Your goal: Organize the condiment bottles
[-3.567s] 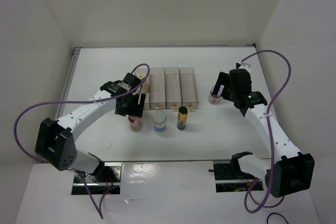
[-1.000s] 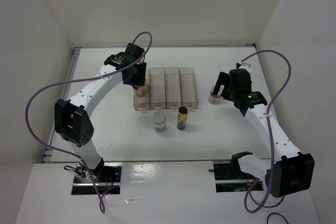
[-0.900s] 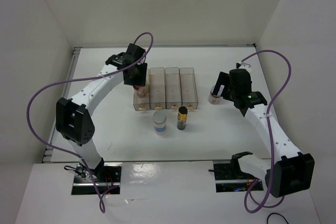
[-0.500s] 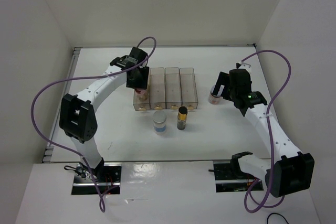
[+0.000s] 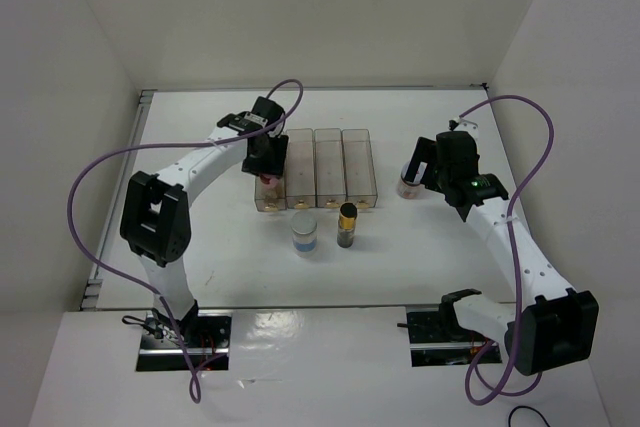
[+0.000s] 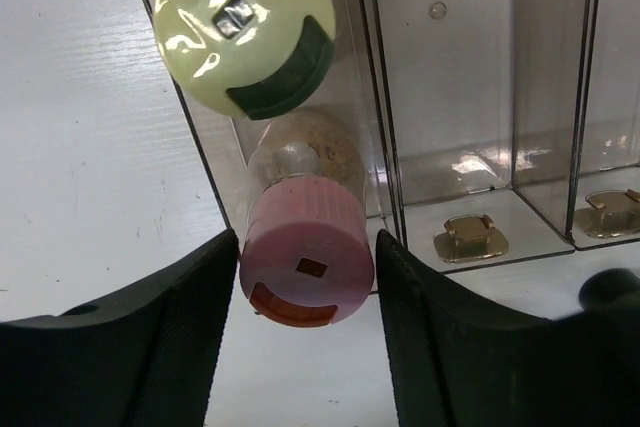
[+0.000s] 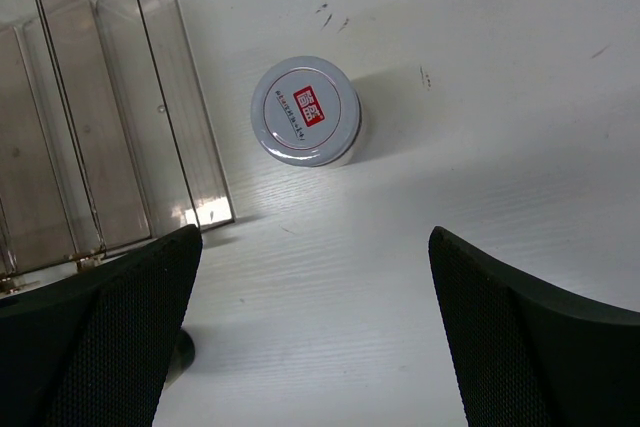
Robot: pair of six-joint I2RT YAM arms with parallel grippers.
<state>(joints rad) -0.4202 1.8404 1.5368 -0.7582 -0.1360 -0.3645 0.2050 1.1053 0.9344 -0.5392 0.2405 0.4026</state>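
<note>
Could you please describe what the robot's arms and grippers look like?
The left arm and right arm have white links with black joints, each trailing a looping purple cable. The right wrist shows a small green light. The fingers are black, broad and finely textured.

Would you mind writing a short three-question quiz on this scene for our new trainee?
1. True or false: the dark gold-capped bottle stands inside one of the clear bins.
2. Which stands in the leftmost bin beside the pink-capped bottle? A yellow-green-capped bottle, B dark gold-capped bottle, C grey-lidded white bottle.
3. Fill in: the right gripper, near the grey-lidded white bottle, is ____.
Key: 1 false; 2 A; 3 open.
</note>
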